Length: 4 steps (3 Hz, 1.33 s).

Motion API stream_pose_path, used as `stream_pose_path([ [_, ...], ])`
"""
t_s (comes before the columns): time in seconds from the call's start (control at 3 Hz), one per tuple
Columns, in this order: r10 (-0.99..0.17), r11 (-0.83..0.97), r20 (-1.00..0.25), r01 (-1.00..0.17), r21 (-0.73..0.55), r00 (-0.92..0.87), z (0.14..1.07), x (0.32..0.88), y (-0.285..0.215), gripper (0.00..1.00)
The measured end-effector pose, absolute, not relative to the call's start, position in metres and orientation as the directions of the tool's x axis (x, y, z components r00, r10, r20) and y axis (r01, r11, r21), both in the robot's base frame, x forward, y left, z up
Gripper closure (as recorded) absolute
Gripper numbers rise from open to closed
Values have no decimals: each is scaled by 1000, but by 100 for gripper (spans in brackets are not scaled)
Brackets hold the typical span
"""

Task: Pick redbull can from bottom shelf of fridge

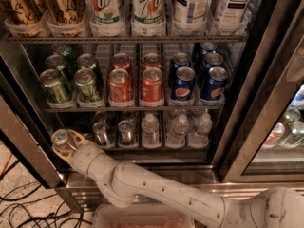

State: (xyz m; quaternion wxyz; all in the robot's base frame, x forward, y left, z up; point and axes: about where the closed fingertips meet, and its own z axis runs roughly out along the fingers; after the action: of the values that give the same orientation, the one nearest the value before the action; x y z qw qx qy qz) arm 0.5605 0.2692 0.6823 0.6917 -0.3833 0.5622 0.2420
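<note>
My gripper (pixel 65 145) is at the lower left, just in front of the left end of the bottom shelf (pixel 156 149) of the fridge (pixel 240 127). It is shut on a slim redbull can (pixel 60 137), whose silver top faces the camera. The can sits in front of the shelf's left edge, clear of the lane trays. Two more redbull cans (pixel 101 131) (pixel 126 130) stand in the shelf's left lanes. My white arm (pixel 156 189) runs from the lower right to the gripper.
Small water bottles (pixel 179 127) fill the right lanes of the bottom shelf. Green, red and blue soda cans (pixel 152 83) stand on the rack above. The steel door frame (pixel 26 148) is close to the gripper's left. Cables (pixel 19 208) lie on the floor.
</note>
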Motion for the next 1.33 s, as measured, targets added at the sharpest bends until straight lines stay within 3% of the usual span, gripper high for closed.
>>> stream_pose_path([
  [1.33, -10, 398, -989, -907, -137, 145, 660, 449, 214, 100],
])
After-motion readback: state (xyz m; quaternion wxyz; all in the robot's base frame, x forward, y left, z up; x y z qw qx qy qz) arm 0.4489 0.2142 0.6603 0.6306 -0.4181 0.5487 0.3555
